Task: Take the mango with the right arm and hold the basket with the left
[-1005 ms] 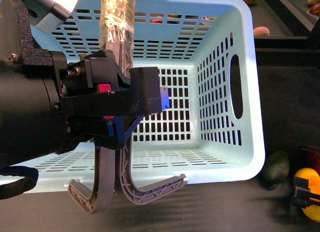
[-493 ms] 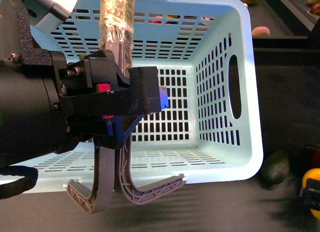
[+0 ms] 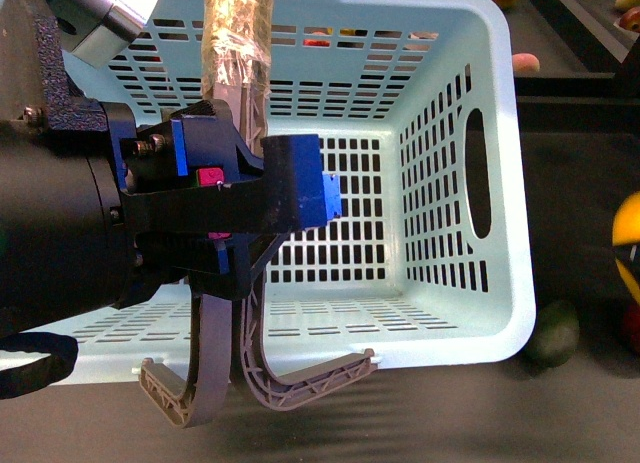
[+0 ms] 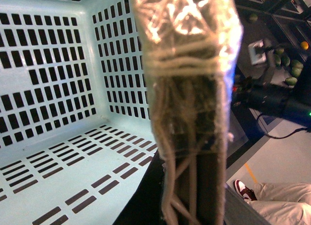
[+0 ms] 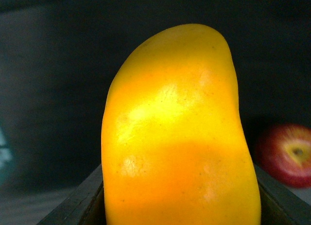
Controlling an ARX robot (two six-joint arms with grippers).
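Note:
The light blue slotted basket (image 3: pixel 455 313) fills the front view. My left arm is the bulky black mass at its left, with blue blocks and a red button. My left gripper (image 3: pixel 235 375) is shut on the basket's near rim with grey curved fingers. In the left wrist view a tape-wrapped finger (image 4: pixel 189 89) stands in front of the basket's inside wall (image 4: pixel 58 89). The bright yellow mango (image 3: pixel 628 228) hangs at the front view's right edge, above the table. In the right wrist view the mango (image 5: pixel 175 132) fills the frame and my right gripper (image 5: pixel 177 208) is shut on it.
A dark green fruit (image 3: pixel 551 333) lies on the dark table by the basket's near right corner. A red fruit (image 5: pixel 286 154) lies below the mango. More fruits (image 3: pixel 524 63) sit at the back right. A person's shoe (image 4: pixel 244 188) shows on the floor.
The mango has risen from the table at the lower right to mid-height at the right edge, held by my right gripper. The left gripper stays on the rim; the basket barely shifted.

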